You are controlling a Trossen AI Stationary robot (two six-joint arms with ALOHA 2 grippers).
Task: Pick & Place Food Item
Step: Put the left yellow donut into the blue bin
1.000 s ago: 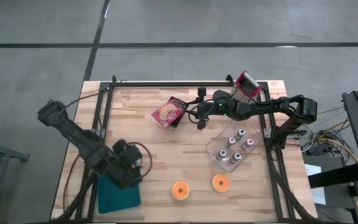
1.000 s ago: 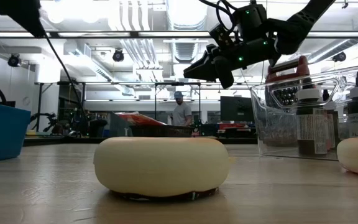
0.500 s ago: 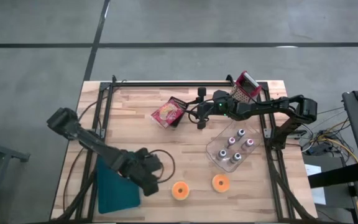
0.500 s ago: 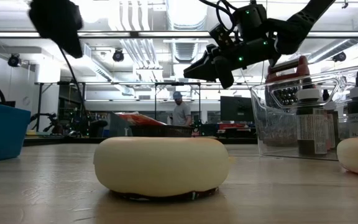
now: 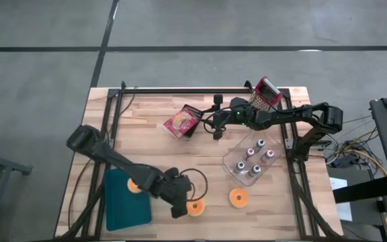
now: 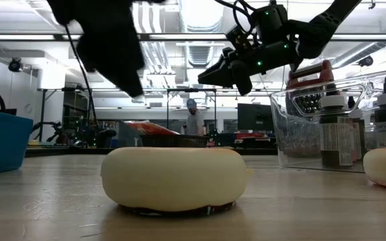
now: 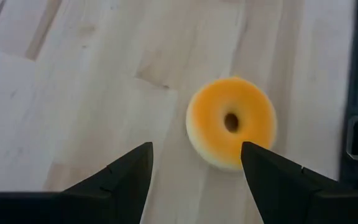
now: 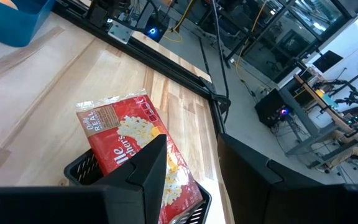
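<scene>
An orange doughnut (image 5: pixel 195 208) lies flat on the wooden table near its front edge; it also shows in the left wrist view (image 7: pixel 232 124) and large in the low view (image 6: pixel 173 177). My left gripper (image 5: pixel 182 207) is open and hovers above the table just left of this doughnut, touching nothing; its fingertips (image 7: pixel 194 168) stand short of it. A second doughnut (image 5: pixel 238 197) lies to the right. A third orange piece (image 5: pixel 134 186) rests in the blue bin (image 5: pixel 123 212). My right gripper (image 5: pixel 215 118) is open, held above the table at the back, beside a popcorn bag (image 8: pixel 135 143).
The popcorn bag (image 5: pixel 180 122) lies in a black basket at the back centre. A clear box of bottles (image 5: pixel 250 161) stands at the right, a red-handled grater (image 5: pixel 266 92) behind it. A black frame rail (image 5: pixel 180 89) runs along the far edge.
My left gripper has swung from above the blue bin toward the table's right and near edge, ending beside the left doughnut. An orange piece now shows in the bin where the arm covered it. My right arm has kept still.
</scene>
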